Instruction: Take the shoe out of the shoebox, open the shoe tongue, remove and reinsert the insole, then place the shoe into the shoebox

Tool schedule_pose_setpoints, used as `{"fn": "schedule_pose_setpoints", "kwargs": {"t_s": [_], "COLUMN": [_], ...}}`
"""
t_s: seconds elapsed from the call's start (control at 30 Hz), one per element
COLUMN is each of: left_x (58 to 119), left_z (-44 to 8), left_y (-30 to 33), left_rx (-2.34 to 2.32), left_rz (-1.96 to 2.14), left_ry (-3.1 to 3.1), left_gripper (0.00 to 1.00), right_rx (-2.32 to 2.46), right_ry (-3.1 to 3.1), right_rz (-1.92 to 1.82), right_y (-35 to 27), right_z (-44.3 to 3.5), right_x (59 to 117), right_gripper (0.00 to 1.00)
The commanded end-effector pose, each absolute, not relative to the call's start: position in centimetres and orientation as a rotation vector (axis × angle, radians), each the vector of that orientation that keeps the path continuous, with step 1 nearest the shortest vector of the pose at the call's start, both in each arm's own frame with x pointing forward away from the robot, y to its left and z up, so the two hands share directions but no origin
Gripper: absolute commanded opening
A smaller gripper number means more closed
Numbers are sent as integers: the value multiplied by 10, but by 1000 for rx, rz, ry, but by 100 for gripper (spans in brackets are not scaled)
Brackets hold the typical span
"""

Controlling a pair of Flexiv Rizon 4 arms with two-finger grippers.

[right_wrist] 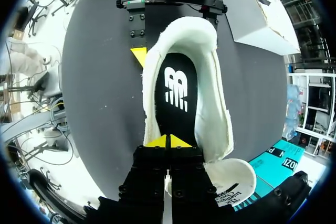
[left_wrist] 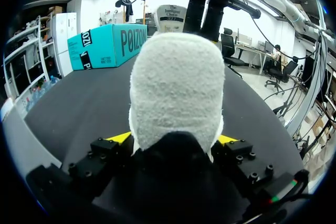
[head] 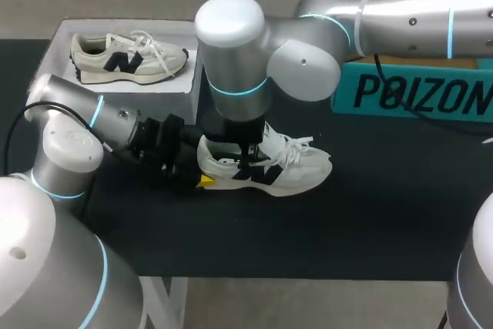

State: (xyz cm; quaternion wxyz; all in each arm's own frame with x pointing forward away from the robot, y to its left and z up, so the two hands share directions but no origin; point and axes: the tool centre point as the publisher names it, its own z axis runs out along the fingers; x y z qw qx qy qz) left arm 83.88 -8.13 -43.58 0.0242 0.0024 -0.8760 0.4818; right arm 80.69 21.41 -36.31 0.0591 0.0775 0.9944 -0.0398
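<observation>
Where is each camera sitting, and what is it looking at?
Head view: high behind the robot, looking down on the table; left arm and right arm show.
Left wrist view: on the left arm, facing the shoe heel; left gripper shows.
Right wrist view: on the right arm, looking down into the shoe at the insole; right gripper shows.
Shared: all three see the shoe.
</observation>
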Motion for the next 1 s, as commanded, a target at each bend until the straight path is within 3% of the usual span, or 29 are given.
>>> {"fn": "schedule_pose_setpoints", "kwargs": {"t_s": [0.03,0.57,1.0], "left_x": [840,840,840], "left_z": [-441,-441,-441], "left_y": [-83,-83,-83], "left_rx": [8,8,8], "left_rz": [1490,1490,1490], "left_ry": [-2712,-2712,-2712], "left_gripper": [0,0,0], "right_rx": [206,191,216], "right_ry": [3023,3020,3088], "right_rz": [-112,-123,-178], "right_y": [216,231,205], "right_z": [-367,-367,-394], "right_x": [800,857,850], "right_gripper": [0,0,0]}}
